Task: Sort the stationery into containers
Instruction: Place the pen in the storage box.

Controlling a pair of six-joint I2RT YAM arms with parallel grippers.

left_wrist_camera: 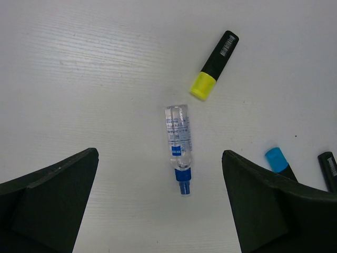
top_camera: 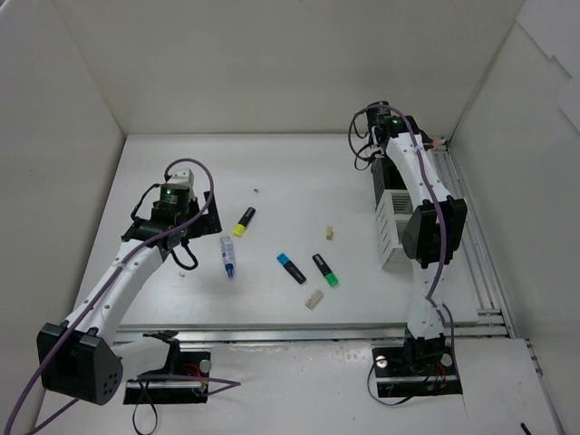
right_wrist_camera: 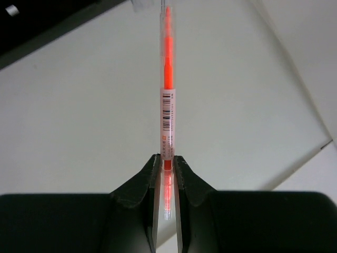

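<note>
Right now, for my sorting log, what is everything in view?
highlighters: 3, yellow, blue, green, mid-table
tube: 1, clear with blue cap, under left gripper
erasers: 2, beige, beside highlighters
pen: 1, red, in right gripper
containers: 2, black, white, table's right side
table: 1, white, under everything
left gripper: 1, black, open above tube
right gripper: 1, black, shut on pen

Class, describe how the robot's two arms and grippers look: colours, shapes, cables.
The left arm and right arm have white links with black joint housings; a purple cable runs along each. A green light glows near each wrist. The left gripper and right gripper have black, wedge-shaped fingers.
</note>
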